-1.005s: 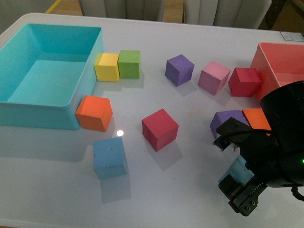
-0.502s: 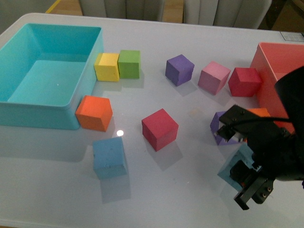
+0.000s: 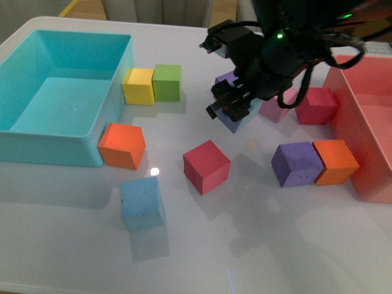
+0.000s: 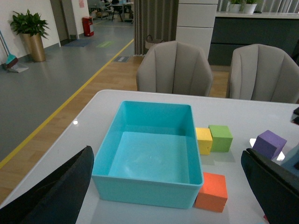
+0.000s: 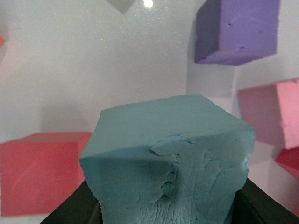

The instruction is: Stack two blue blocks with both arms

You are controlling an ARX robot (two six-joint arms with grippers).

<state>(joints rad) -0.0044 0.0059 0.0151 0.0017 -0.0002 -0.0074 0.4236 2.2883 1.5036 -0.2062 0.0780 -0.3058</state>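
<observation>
the front camera looked steeply down from the robot's body across the white table point(image 3: 73, 245). the left wrist camera sat higher and well back, facing the same way toward the chairs point(image 4: 174, 67). both took in the turquoise bin point(image 4: 145, 189), yellow cube point(image 4: 203, 140) and green cube point(image 4: 220, 137). the right wrist camera pointed down at the tabletop from very close, a blue block point(image 5: 168, 158) filling its foreground. one purple cube point(image 5: 236, 30) showed in all three views.

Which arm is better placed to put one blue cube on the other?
Right. The right end effector grips one light blue foam cube aloft; the second light blue foam cube lies free. The left end effector is open, empty.
</observation>
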